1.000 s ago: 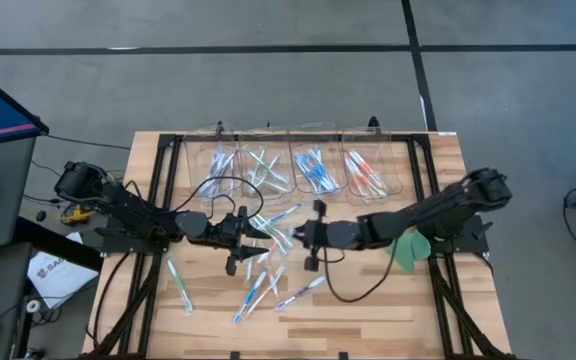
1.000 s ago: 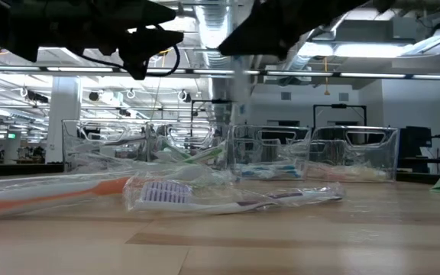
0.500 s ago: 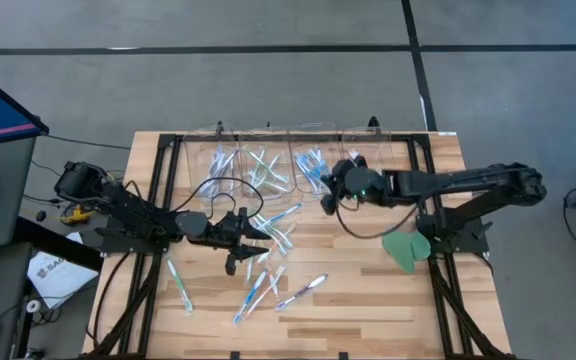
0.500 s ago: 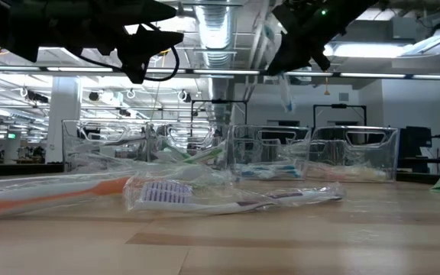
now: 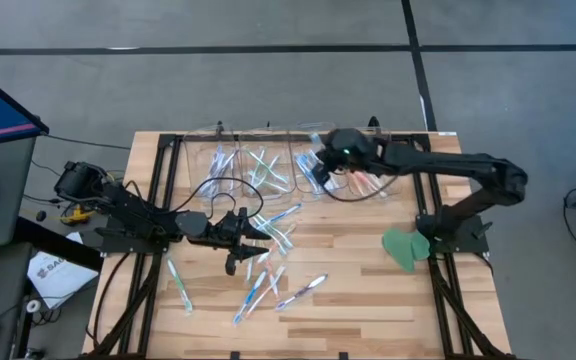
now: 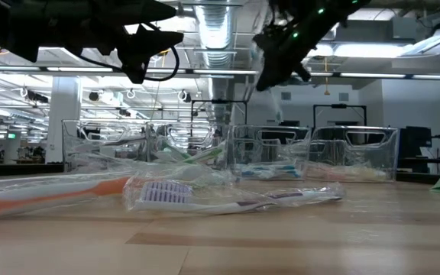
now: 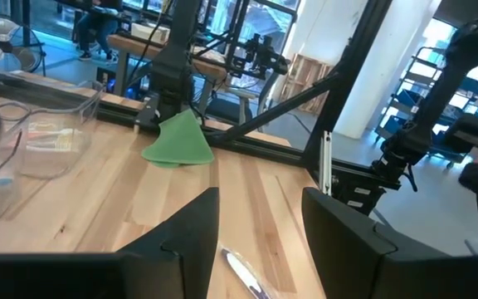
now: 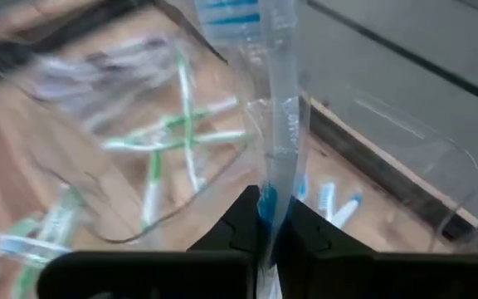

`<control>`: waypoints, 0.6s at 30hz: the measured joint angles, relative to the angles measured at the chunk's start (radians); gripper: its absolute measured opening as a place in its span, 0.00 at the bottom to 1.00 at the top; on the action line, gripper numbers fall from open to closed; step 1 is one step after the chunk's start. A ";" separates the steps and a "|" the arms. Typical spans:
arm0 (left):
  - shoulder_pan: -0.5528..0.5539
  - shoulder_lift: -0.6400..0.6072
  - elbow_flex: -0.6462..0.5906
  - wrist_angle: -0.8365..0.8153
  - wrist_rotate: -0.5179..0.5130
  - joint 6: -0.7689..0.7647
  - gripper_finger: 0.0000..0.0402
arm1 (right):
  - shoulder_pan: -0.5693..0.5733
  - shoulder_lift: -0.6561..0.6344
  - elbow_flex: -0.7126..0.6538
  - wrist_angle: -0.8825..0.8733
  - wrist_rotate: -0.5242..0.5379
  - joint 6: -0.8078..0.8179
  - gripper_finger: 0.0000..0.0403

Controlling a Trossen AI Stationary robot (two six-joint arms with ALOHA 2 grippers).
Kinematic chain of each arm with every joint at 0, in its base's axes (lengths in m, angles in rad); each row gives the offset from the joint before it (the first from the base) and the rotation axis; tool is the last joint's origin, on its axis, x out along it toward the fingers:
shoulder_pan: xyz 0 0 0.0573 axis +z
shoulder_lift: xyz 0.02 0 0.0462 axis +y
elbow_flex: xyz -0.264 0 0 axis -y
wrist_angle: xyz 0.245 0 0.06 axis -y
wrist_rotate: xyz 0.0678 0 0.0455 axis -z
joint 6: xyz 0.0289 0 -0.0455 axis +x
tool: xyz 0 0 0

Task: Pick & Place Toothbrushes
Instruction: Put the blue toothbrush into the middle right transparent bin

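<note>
Colours on the table

The toothbrushes (image 5: 268, 282) were translucent white with blue, green, orange and purple accents; the one between the black fingers (image 8: 243, 218) showed blue. The bins (image 5: 368, 170) were clear, the cloth (image 5: 405, 248) green, the table (image 5: 368, 310) pale wood.

No text, label, brand or number can be read anywhere; the paper sheet (image 5: 52, 272) lying on the floor left of the table carries print too small to make out.
</note>
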State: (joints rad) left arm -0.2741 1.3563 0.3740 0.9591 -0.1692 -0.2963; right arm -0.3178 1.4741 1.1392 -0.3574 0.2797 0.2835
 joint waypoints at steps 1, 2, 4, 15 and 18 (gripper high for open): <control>0.000 0.000 0.000 0.000 0.000 0.000 0.42 | -0.008 0.032 0.027 -0.021 -0.001 -0.003 0.04; 0.000 0.000 0.000 -0.001 0.000 0.000 0.42 | -0.014 0.066 0.053 -0.046 -0.003 -0.002 0.06; 0.000 0.000 0.000 -0.001 0.000 0.000 0.42 | -0.025 0.136 0.111 -0.125 -0.003 0.007 0.09; -0.016 0.000 -0.020 0.000 -0.003 -0.008 0.42 | -0.075 0.402 0.290 -0.372 0.004 0.050 0.10; -0.016 0.000 -0.038 -0.002 -0.002 -0.008 0.43 | -0.080 0.425 0.318 -0.393 0.005 0.053 0.18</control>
State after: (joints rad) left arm -0.2905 1.3563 0.3356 0.9574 -0.1716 -0.3044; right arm -0.3976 1.8995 1.4568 -0.7503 0.2847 0.3361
